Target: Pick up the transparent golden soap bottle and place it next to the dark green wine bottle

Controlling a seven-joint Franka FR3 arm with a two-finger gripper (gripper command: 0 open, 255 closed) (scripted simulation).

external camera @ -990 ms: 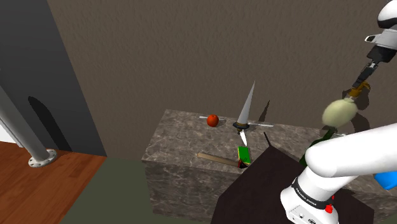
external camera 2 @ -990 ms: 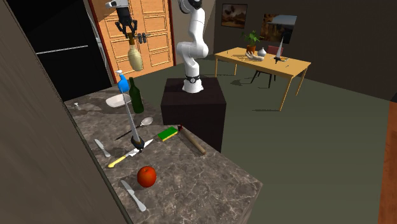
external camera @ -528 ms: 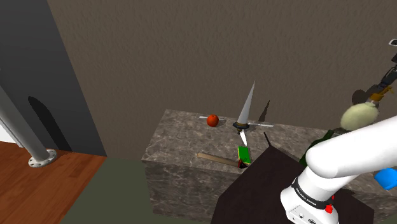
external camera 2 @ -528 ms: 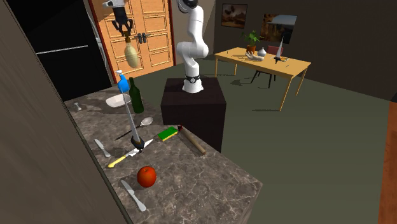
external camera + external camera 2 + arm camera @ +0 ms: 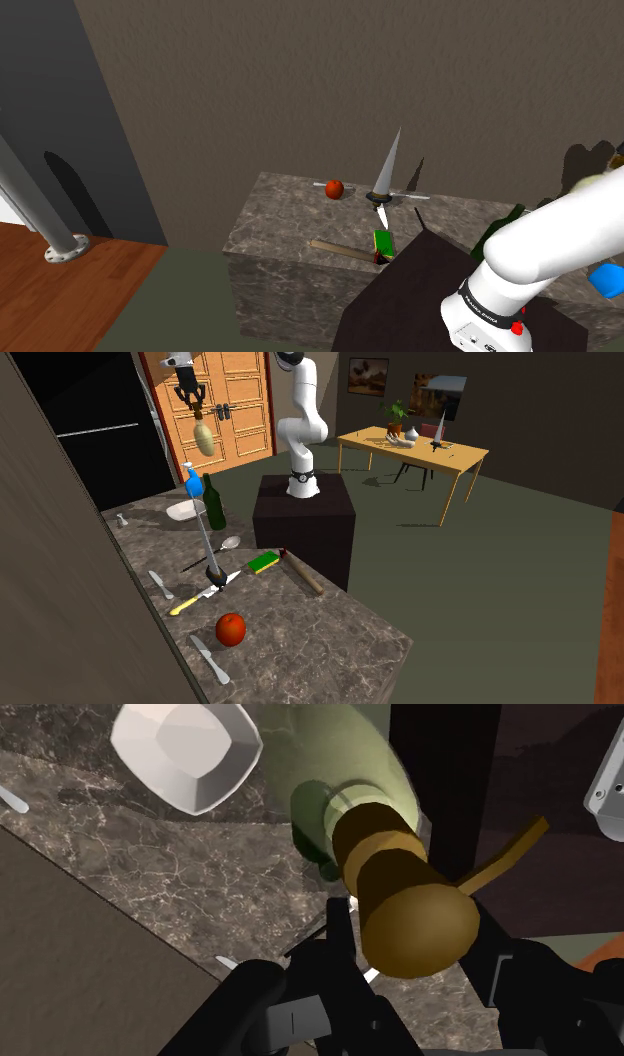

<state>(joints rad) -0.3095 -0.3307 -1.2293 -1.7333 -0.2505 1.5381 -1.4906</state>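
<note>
Since a second ago the pale golden soap bottle (image 5: 203,438) has drifted toward the second exterior view's left and slid to the shoulder view's right edge. It now hangs neck-up in the air, well above the marble desk (image 5: 300,622). The black jaws are clamped on its brown pump head, seen close in the wrist view, and on the desk below stand the dark green wine bottle (image 5: 213,504) and a blue bottle (image 5: 193,480) just beside it, with a white bowl (image 5: 186,752) near them.
</note>
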